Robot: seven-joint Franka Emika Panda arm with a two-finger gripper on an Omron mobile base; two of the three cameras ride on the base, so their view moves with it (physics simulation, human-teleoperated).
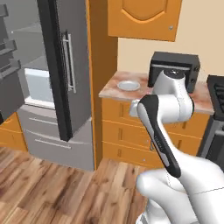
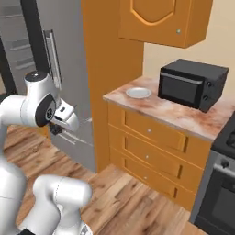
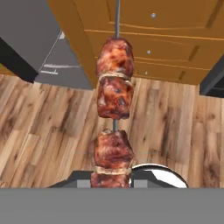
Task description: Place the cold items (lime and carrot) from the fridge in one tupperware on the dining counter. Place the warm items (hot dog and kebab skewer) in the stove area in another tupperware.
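Observation:
My gripper [image 3: 112, 180] is shut on the kebab skewer [image 3: 114, 96]. Its browned meat chunks on a thin metal rod run up the middle of the hand view, over the wooden floor and toward the orange drawers. In the right base view the gripper [image 2: 56, 129] hangs low at the left, in front of the fridge's lower drawer, and the skewer itself cannot be made out there.
The steel fridge [image 1: 52, 109] stands at the left with its door [image 1: 65, 65] swung open. Right of it is a marble counter [image 2: 183, 117] over orange drawers [image 2: 147, 137], carrying a shallow white dish [image 2: 138, 92] and a black microwave [image 2: 193, 82]. A stove [image 2: 220, 183] is at the far right.

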